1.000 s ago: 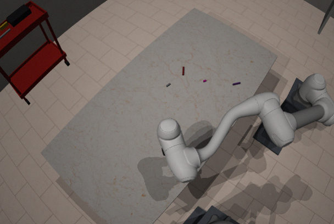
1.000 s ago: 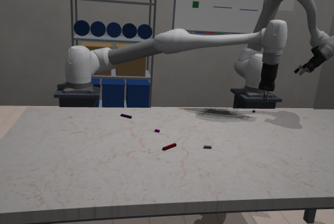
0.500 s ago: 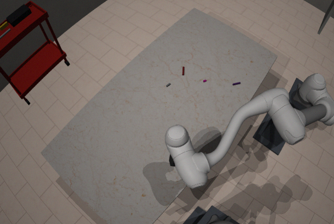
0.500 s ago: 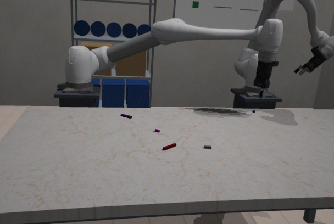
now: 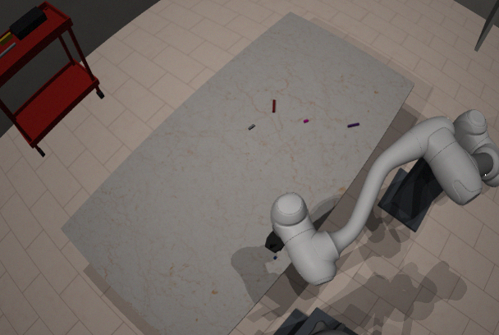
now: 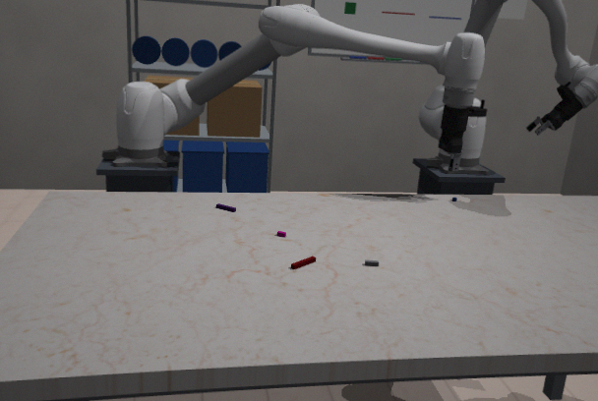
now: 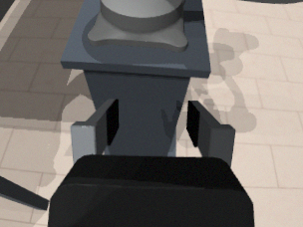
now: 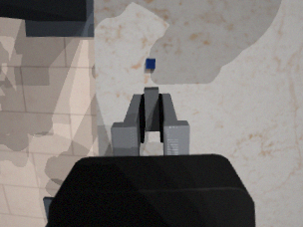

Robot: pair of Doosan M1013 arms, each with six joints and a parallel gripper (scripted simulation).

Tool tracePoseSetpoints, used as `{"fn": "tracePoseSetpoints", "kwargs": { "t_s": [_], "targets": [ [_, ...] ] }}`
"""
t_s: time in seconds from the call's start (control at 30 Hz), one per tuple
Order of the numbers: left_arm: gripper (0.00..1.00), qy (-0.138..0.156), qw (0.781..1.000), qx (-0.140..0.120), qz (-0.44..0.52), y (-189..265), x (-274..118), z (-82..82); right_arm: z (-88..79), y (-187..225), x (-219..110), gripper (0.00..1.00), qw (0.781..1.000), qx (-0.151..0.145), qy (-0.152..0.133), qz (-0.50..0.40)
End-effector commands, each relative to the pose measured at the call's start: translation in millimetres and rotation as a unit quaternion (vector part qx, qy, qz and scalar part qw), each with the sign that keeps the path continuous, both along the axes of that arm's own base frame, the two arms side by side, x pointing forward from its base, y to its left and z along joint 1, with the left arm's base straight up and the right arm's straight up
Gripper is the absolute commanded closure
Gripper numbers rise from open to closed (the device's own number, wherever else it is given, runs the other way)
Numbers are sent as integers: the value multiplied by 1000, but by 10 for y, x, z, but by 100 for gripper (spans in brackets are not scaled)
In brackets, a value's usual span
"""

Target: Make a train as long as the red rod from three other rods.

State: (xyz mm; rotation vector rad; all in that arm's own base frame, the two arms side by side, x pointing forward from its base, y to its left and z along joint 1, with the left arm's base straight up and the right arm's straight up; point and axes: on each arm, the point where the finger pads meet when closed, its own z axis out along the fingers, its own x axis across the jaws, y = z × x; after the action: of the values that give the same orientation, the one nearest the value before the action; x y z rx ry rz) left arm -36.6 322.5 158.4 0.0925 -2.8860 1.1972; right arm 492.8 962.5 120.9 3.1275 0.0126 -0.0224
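Nearest on the tabletop (image 5: 185, 186) (image 6: 197, 321) (image 8: 244, 124), the red rod (image 5: 274, 106) (image 6: 303, 262) and loose grey rod (image 5: 251, 126) (image 6: 372, 263) lie flat, apart. Beyond lie the magenta rod (image 5: 305, 121) (image 6: 281, 234), then the purple rod (image 5: 353, 125) (image 6: 226, 207). The blue rod (image 5: 275, 257) (image 6: 454, 200) (image 8: 151, 64) lies near the far edge. Above it, the right fingers (image 6: 454, 164) pinch the held grey rod (image 8: 151, 102). Farther off, the left fingers (image 6: 537, 127) are spread, empty.

Likely train: both greys plus blue. Risks: descending misaligned could leave a gap or shove the tiny blue; a tilted release could topple the held rod.
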Motion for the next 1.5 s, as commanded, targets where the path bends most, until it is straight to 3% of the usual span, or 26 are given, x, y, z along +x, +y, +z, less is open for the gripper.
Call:
{"fn": "tracePoseSetpoints", "kwargs": {
  "t_s": [0.0,0.67,1.17,1.47],
  "targets": [
    [0,0,1000,0,0,2,-1,3,19,-17,-40,76,1000,8,-8,-23],
    [0,0,1000,0,0,2,-1,3,-43,-17,-40,76,1000,8,-8,-23],
    [0,0,1000,0,0,2,-1,3,-628,-17,-41,76,1000,8,-8,-23],
    [0,0,1000,0,0,2,-1,3,-828,-17,-42,76,1000,8,-8,-23]
  ]
}}
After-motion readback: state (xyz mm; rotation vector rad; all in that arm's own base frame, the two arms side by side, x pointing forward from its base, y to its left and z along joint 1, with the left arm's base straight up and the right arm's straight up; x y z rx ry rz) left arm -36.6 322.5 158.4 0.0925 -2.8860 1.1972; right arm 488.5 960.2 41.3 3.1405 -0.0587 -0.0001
